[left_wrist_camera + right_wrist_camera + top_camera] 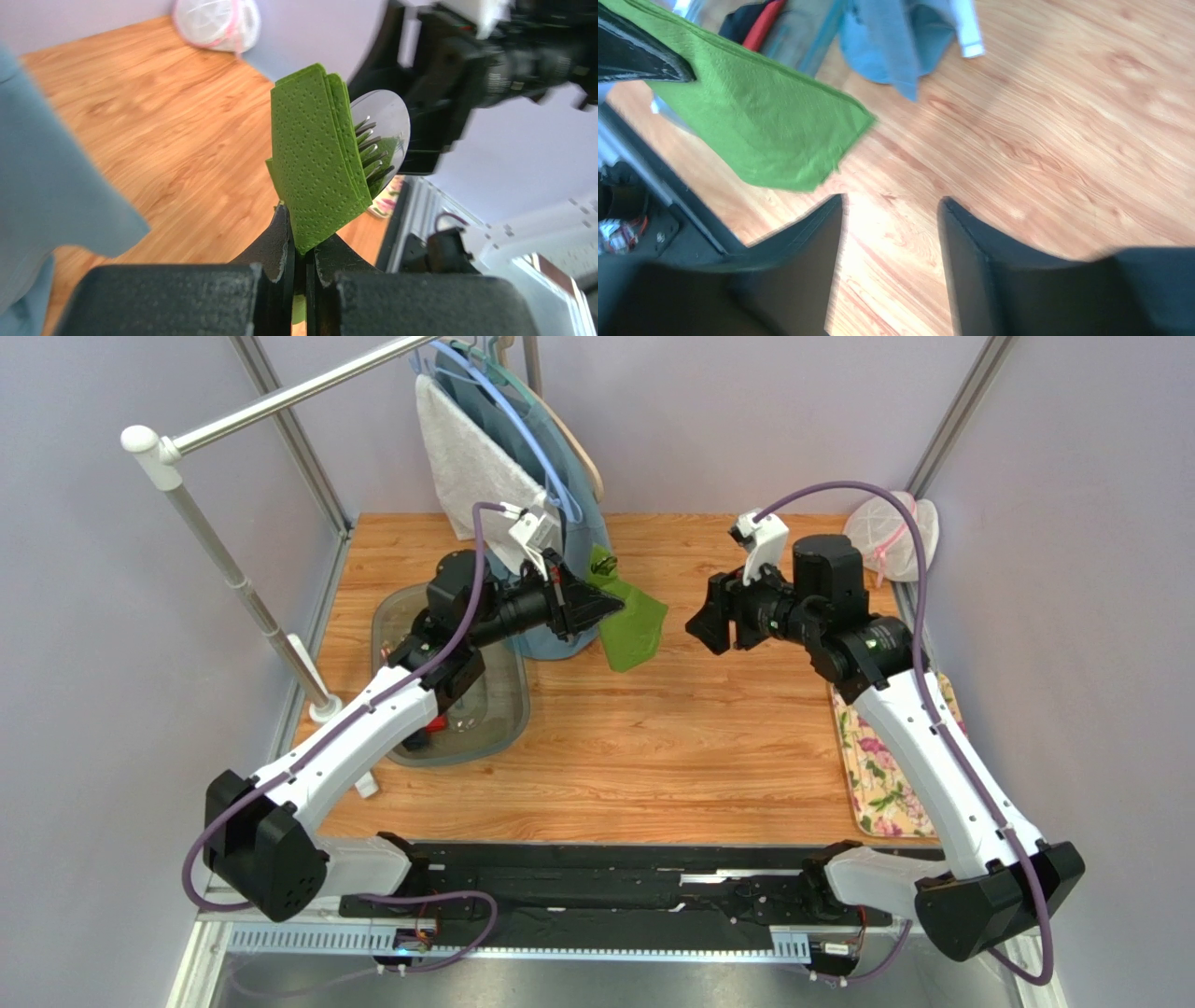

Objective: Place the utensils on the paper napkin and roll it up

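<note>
My left gripper (596, 602) is shut on the grass-green paper napkin (631, 623) and holds it in the air above the back middle of the table. In the left wrist view the folded napkin (316, 154) stands up from my closed jaws (303, 241). A shiny spoon bowl (384, 126) and fork tines (372, 157) show just behind its layers. My right gripper (701, 626) is open and empty, a short way right of the napkin and facing it. In the right wrist view (891, 210) the napkin (759, 119) hangs at the upper left, apart from my fingers.
A clear plastic tub (477, 721) sits at the left under my left arm. A teal-blue garment (582, 490) hangs from a hanger at the back. A flowered pink mat (877, 770) lies at the right edge. A white mesh bag (891, 532) sits at the back right. A clothes rack pole (225, 567) stands at the left.
</note>
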You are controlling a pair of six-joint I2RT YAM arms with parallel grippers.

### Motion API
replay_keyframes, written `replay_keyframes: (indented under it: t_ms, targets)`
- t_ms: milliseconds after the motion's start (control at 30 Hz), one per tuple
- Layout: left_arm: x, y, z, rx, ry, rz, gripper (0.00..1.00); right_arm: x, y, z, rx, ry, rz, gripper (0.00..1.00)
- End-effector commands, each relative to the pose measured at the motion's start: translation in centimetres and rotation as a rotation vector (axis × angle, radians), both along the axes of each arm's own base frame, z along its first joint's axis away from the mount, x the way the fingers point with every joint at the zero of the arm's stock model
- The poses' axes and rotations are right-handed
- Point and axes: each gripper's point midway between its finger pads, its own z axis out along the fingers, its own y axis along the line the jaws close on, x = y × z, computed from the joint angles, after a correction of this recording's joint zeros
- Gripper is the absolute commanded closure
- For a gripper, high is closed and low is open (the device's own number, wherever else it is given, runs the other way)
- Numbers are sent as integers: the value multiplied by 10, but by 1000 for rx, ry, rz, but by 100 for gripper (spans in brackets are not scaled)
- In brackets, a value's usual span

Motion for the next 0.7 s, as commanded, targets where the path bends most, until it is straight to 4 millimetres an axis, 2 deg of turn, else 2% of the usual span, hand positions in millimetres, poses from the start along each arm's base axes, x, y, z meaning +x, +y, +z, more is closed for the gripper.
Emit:
replay_keyframes:
  t_ms: [0,100,200,267,400,533,667]
  targets:
    - [29,9,22,-43,4,147,100,1,-17,36,35,-80,-97,34]
    - [36,8,26,-57,14,166,100,-7,-1,48,114,-76,-30,26]
    - [34,2,32,-92,28,134,100,-14,18,51,159,-62,45,20]
    - [27,-2,37,-121,37,90,100,-16,30,49,177,-40,93,12]
    - [14,-8,44,-153,34,6,100,-21,55,58,216,-54,189,10]
    - [-7,-14,52,-165,-7,-116,100,-25,70,64,223,-88,263,10]
    - [-15,-14,61,-181,-36,-157,100,-36,80,60,234,-65,343,16]
